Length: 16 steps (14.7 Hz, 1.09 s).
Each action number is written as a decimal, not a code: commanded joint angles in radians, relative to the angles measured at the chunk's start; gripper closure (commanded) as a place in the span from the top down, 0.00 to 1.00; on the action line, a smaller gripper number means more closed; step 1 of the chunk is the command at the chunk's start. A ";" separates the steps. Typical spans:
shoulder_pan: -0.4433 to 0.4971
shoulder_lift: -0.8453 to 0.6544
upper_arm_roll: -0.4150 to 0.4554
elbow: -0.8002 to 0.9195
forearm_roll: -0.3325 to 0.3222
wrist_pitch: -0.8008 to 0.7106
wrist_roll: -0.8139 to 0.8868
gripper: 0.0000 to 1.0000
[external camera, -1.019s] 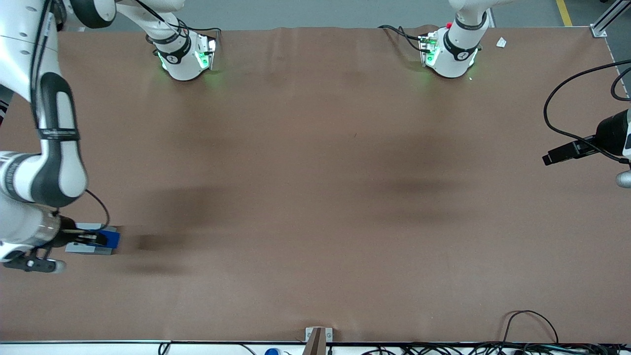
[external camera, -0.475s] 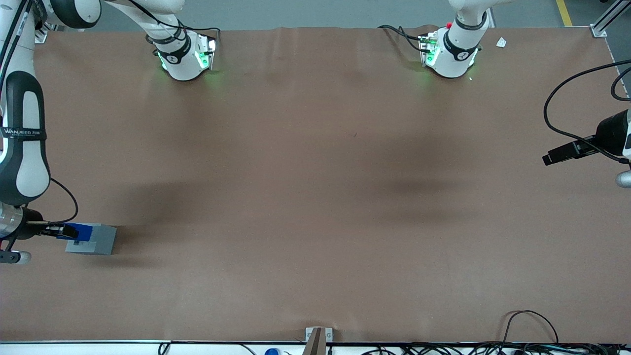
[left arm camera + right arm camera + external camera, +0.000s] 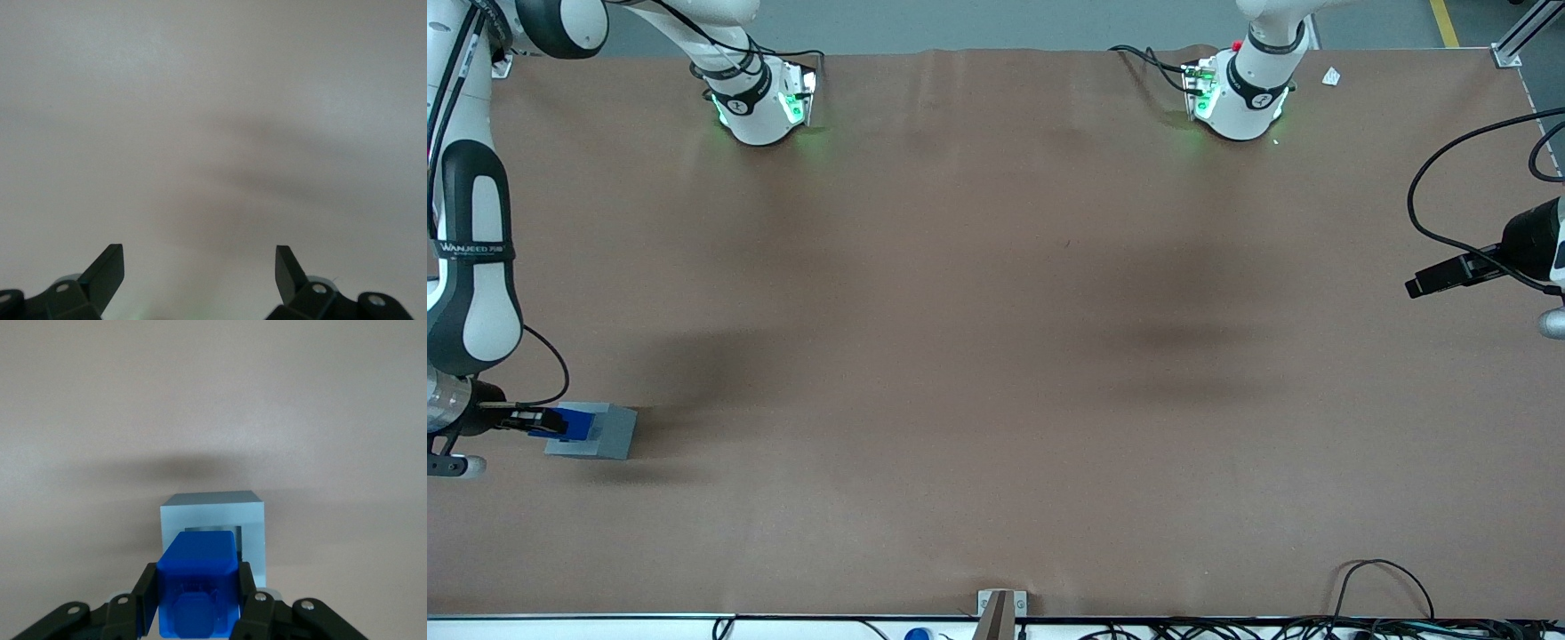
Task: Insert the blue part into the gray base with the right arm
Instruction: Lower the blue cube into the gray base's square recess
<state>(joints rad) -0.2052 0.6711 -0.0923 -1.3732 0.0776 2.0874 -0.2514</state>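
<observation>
On brown table (image 3: 996, 356): gray base (image 3: 609, 433); hand (image 3: 547, 420) clamps blue part (image 3: 576, 420) above.

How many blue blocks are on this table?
1. The blue part is held in the gripper, just above the gray base at the working arm's end of the table.

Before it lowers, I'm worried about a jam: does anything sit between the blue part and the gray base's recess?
Nothing visible does. The gripper holds the blue part above the gray base; the part of its recess that shows looks empty.
</observation>
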 commanded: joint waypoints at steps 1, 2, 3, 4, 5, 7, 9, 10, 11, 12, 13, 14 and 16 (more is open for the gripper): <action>-0.025 0.002 0.017 -0.012 0.007 0.022 -0.032 0.00; -0.026 0.004 0.019 -0.012 0.008 0.022 -0.032 0.00; -0.025 0.005 0.019 -0.014 0.011 0.028 -0.032 0.00; -0.025 0.005 0.019 -0.014 0.013 0.030 -0.032 0.00; -0.023 0.005 0.017 -0.015 0.013 0.030 -0.032 0.00; -0.023 0.005 0.017 -0.017 0.013 0.028 -0.031 0.00; -0.025 0.010 0.019 -0.018 0.013 0.026 -0.028 0.00; -0.025 0.015 0.019 -0.020 0.014 0.026 -0.026 0.00; -0.025 0.015 0.019 -0.024 0.014 0.028 -0.026 0.00; -0.025 0.016 0.019 -0.026 0.014 0.028 -0.026 0.00; -0.025 0.018 0.019 -0.027 0.022 0.028 -0.026 0.00; -0.025 0.018 0.019 -0.033 0.031 0.028 -0.028 0.00; -0.025 0.019 0.019 -0.033 0.050 0.028 -0.028 0.00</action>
<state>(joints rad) -0.2127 0.6969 -0.0912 -1.3915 0.1005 2.1063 -0.2649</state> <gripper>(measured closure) 0.493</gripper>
